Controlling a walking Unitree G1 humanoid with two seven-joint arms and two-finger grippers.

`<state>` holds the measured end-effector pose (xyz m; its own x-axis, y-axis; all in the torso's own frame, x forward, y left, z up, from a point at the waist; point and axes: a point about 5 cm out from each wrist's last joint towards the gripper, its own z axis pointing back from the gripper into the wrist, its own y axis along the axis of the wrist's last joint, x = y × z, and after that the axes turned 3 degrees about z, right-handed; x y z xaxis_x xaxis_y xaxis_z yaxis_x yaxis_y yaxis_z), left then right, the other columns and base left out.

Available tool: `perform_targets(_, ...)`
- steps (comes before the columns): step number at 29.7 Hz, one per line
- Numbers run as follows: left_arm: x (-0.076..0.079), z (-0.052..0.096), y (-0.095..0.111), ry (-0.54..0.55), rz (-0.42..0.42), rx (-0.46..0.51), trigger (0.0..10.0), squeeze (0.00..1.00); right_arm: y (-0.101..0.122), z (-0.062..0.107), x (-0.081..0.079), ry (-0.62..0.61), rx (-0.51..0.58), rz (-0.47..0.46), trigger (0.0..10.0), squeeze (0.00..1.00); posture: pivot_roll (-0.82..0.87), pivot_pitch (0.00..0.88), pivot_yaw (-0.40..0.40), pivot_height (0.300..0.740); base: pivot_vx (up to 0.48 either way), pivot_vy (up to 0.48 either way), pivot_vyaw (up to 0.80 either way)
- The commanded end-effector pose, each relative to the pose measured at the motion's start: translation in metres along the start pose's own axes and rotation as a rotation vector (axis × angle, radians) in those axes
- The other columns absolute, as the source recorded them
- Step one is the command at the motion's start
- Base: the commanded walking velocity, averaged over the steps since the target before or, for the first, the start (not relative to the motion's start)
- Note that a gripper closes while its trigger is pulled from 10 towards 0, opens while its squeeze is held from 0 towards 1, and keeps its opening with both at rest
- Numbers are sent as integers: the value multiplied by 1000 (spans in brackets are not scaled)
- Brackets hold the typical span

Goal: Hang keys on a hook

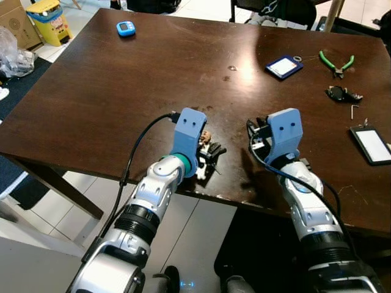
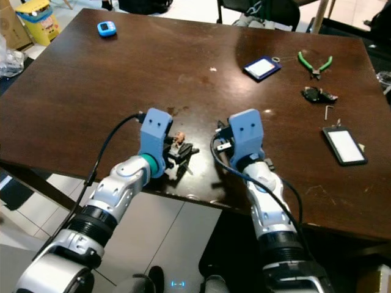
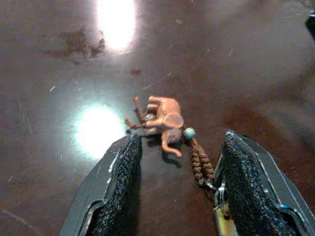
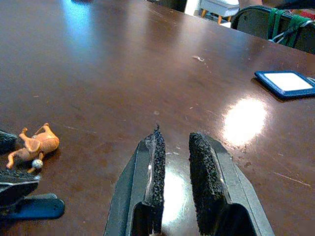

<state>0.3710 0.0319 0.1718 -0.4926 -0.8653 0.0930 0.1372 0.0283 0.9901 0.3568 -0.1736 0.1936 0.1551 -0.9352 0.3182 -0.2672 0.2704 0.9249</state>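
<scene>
I've got the L hand [image 3: 174,191] low over the dark brown wooden bench [image 1: 153,79], near its front edge, fingers [image 3: 120,191] spread wide. Between them lies the key bunch w/ small orange animal charm on a braided brown cord [image 3: 167,123]; the cord runs back along the inner side of one finger to a bit of metal there. Pads not touching the charm, so nothing gripped. From the head cam the charm sits just to the right of the L hand's blue housing.

R hand [image 4: 174,162] is just beside it, also low over the bench, fingers narrow w/ a slim gap, holding nothing. R wrist cam shows the charm off to one side of it.

Further back on the bench: blue-framed card holder [image 1: 284,66], green-handled pliers [image 1: 336,63], small black clump of parts [image 1: 343,94], black phone w/ white screen [image 1: 371,145] near the R edge, small blue round gadget [image 1: 126,28] at the far L.
</scene>
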Motion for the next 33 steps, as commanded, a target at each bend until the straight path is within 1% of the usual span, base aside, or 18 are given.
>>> perform_targets(1,-6,2,-17,26,40,-49,8275,0,-3,4,-1,-1,-7,1,10000,0,-111,211,161,740,0,0,0)
perform_targets(2,-9,3,-19,36,41,-55,7569,0,-3,4,-1,0,-7,1,10000,0,-113,211,161,740,0,0,0)
perform_targets(4,-11,2,-21,45,36,-59,7569,0,-3,3,-1,0,-6,1,10000,0,-115,210,161,740,0,0,0)
perform_targets(5,-12,2,-21,46,38,-60,6902,0,-2,3,-1,0,-6,1,10000,0,-115,210,161,740,0,0,0)
perform_targets(6,-12,2,-23,50,39,-62,4667,0,-2,3,-1,0,-5,2,10000,0,-115,212,161,740,0,0,0)
perform_targets(10,-13,1,-24,53,39,-63,4667,0,-2,3,-1,1,-5,2,10000,0,-115,212,161,740,0,0,0)
perform_targets(11,-13,2,-25,58,39,-65,2941,0,-2,3,-1,0,-5,3,10000,0,-117,213,160,740,0,0,0)
perform_targets(13,-13,2,-25,58,39,-65,2941,0,-2,3,-1,0,-5,3,10000,0,-117,213,160,740,0,0,0)
perform_targets(14,-14,2,-27,64,39,-67,941,0,-2,4,0,-1,-6,4,10000,0,-116,216,159,740,0,0,0)
perform_targets(15,-14,2,-27,64,39,-67,941,0,-2,4,0,-1,-6,4,10000,0,-116,216,159,740,0,0,0)
perform_targets(16,-15,3,-29,71,39,-69,0,0,-2,4,0,-2,-7,5,10000,0,-116,216,159,740,0,0,0)
perform_targets(23,-17,5,-32,82,38,-69,0,0,-2,4,1,-4,-9,5,10000,0,-112,220,158,740,0,0,0)
perform_targets(27,-18,5,-29,86,35,-55,0,0,-2,3,1,-6,-9,3,10000,0,-108,220,158,740,0,0,0)
perform_targets(29,-19,6,-24,89,34,-25,0,0,-2,3,1,-7,-9,2,10000,0,-106,219,156,740,0,0,0)
perform_targets(30,-19,6,-19,88,32,3,0,0,-2,3,1,-7,-9,1,10000,0,-104,219,155,740,0,0,0)
perform_targets(31,-18,8,-8,89,28,58,0,0,-2,3,1,-7,-8,0,10000,0,-104,219,155,740,0,0,0)
perform_targets(32,-18,8,-8,89,28,58,0,0,-2,3,1,-7,-8,0,10000,0,-104,219,155,740,0,0,0)
perform_targets(33,-18,10,-1,89,24,95,0,0,-2,3,1,-6,-7,0,10000,0,-102,218,153,740,0,0,0)
